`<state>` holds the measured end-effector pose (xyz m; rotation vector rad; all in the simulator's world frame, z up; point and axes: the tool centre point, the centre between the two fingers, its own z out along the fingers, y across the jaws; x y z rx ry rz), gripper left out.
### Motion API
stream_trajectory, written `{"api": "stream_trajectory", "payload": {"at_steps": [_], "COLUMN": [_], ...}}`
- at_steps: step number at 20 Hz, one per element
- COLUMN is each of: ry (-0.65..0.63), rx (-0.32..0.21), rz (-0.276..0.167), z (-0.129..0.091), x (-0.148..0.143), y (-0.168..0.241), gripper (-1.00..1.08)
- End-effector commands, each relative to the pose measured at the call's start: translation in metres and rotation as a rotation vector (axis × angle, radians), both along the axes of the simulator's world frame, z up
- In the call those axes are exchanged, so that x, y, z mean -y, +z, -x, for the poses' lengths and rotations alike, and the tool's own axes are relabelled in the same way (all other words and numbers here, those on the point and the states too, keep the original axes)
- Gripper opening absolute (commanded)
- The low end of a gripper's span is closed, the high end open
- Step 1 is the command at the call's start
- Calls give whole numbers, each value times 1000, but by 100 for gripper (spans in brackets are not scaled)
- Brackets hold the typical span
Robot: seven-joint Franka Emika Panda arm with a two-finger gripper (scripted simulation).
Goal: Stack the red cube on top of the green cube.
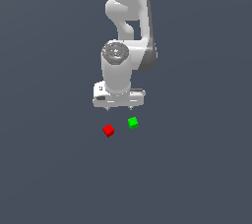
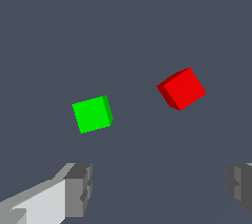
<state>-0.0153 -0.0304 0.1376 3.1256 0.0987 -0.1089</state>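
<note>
The red cube [image 1: 108, 130] [image 2: 182, 89] lies on the dark grey floor, toward the exterior view's left of the green cube [image 1: 132, 122] [image 2: 92, 114]. A small gap separates the two cubes, and neither touches anything. My white gripper [image 1: 119, 108] [image 2: 157, 188] hangs above and a little behind them, pointing down. It is open, its grey fingers [image 2: 78, 188] spread wide with nothing between them. Both cubes show fully in both views.
The white arm [image 1: 129, 26] rises behind the gripper toward the top of the exterior view. Plain dark grey floor [image 1: 197, 169] surrounds the cubes on every side.
</note>
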Motion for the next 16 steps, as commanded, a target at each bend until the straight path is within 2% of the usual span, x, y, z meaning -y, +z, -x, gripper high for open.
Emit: {"api": "stream_trajectory", "payload": {"at_steps": [1,16], "ry": [37,375], "rx": [4,39], "rz": [-2,-21], "z": [-2,-28], "x": [4,39], "y": [-4,-43], "gripper": [100,100]}}
